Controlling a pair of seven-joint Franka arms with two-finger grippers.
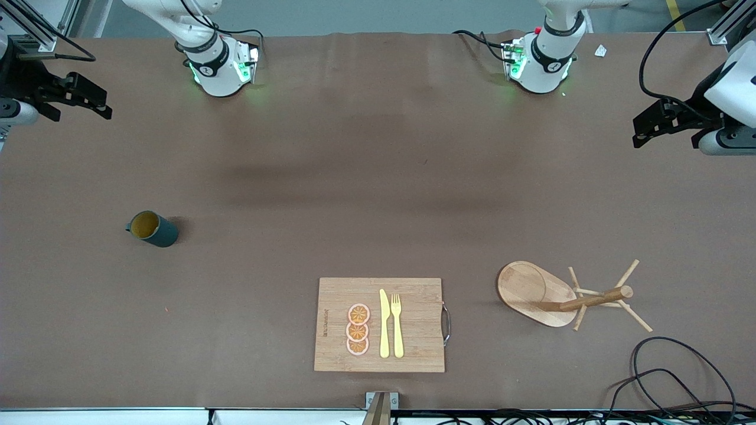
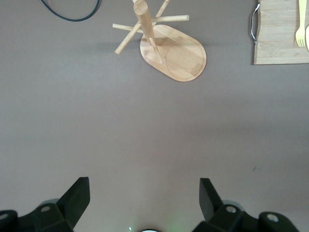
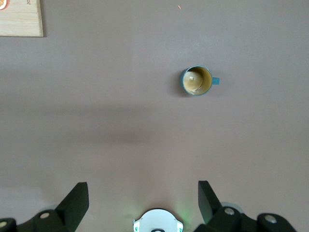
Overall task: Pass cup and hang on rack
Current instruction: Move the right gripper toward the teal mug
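The cup (image 1: 152,229) is dark teal with a mustard-yellow inside and stands upright on the table toward the right arm's end; in the right wrist view the cup (image 3: 197,80) shows its small handle. The rack (image 1: 534,289), a light wooden mug tree with an oval base, a post and thin pegs, stands toward the left arm's end, and the left wrist view also shows the rack (image 2: 179,54). My right gripper (image 1: 97,101) hangs open and empty high over its end of the table (image 3: 143,193). My left gripper (image 1: 638,131) hangs open and empty over its own end (image 2: 145,193).
A bamboo cutting board (image 1: 336,295) lies near the front camera between cup and rack, carrying orange slices (image 1: 358,329), a yellow knife (image 1: 384,323) and a fork (image 1: 397,324). Black cables (image 1: 679,372) loop nearer the camera than the rack. Both arm bases stand along the robots' edge.
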